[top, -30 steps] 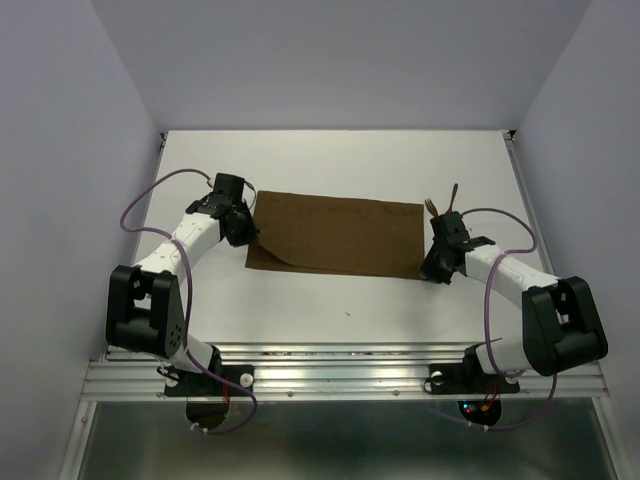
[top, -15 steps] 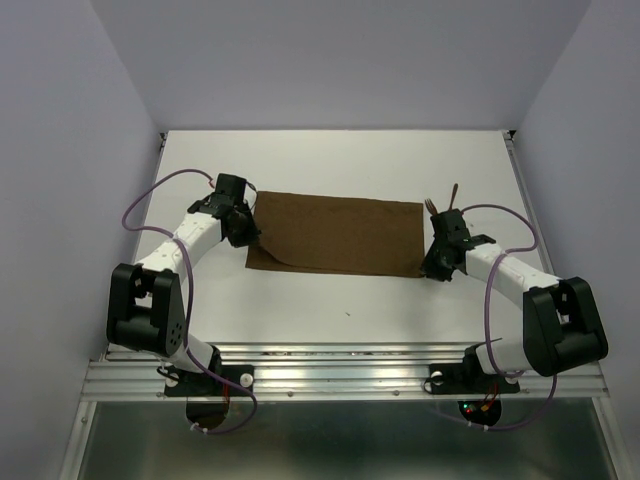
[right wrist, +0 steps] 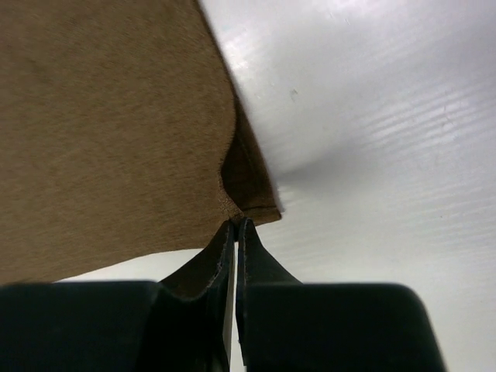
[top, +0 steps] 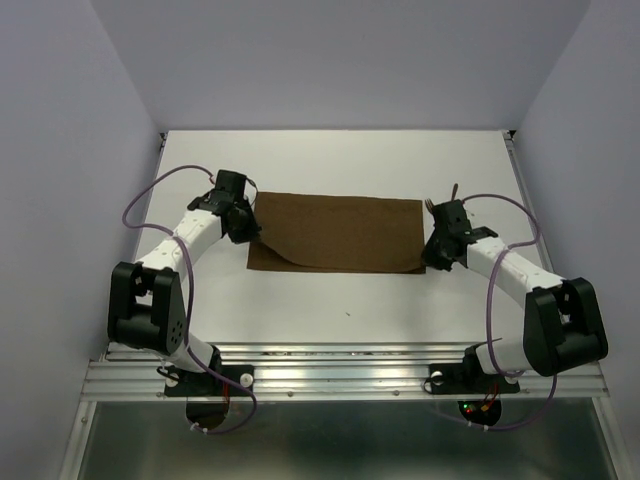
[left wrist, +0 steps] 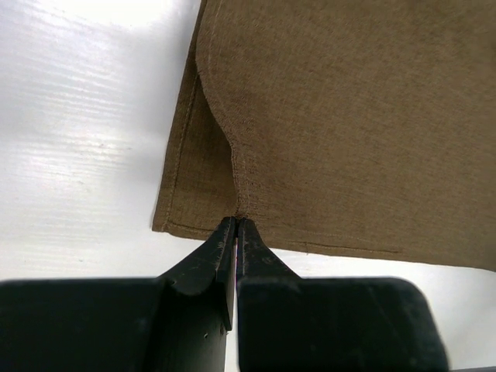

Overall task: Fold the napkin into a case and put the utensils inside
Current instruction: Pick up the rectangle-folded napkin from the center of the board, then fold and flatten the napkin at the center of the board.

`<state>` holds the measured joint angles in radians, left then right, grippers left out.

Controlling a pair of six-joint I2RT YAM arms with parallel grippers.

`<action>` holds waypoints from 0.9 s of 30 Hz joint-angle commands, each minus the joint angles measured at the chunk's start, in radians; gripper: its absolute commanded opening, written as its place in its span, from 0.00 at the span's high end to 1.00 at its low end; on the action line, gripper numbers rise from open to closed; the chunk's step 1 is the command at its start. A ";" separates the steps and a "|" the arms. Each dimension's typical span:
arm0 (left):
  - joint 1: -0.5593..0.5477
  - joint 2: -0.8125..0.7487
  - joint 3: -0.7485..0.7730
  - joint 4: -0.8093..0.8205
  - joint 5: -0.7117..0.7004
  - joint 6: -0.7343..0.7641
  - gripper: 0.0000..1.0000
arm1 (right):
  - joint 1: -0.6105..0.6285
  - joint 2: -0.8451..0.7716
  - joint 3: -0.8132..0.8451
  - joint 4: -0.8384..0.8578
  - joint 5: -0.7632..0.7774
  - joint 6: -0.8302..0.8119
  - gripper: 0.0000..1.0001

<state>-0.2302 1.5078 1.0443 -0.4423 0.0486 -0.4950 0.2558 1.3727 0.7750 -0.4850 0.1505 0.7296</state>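
Right gripper [right wrist: 235, 226] jaws, just re-closed, pinch the dark brown cloth napkin [top: 335, 232] at lower right; left gripper [left wrist: 235, 222] jaws pinch its lower-left edge; lifting its upper layer can start.

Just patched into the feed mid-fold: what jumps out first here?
The dark brown napkin lies spread across the middle of the white table, its upper layer lifted at both near corners. The left gripper and the right gripper are each shut on one of those corners. The utensils peek out just behind the right gripper, beside the napkin's far right corner.
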 commanded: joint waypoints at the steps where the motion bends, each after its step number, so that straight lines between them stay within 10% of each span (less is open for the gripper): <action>1: -0.008 -0.017 0.095 -0.007 0.014 0.016 1.00 | -0.004 -0.017 0.111 0.020 0.052 -0.032 0.99; 16: 0.078 0.336 0.741 -0.016 0.070 0.047 1.00 | -0.058 0.435 0.847 0.085 0.129 -0.197 0.99; 27: 0.092 0.563 1.037 0.033 0.091 0.041 1.00 | -0.110 0.637 1.099 0.160 0.063 -0.182 0.99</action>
<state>-0.1379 2.0388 1.9533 -0.4229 0.1188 -0.4686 0.1585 1.9892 1.7771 -0.3935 0.2356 0.5568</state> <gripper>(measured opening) 0.112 0.034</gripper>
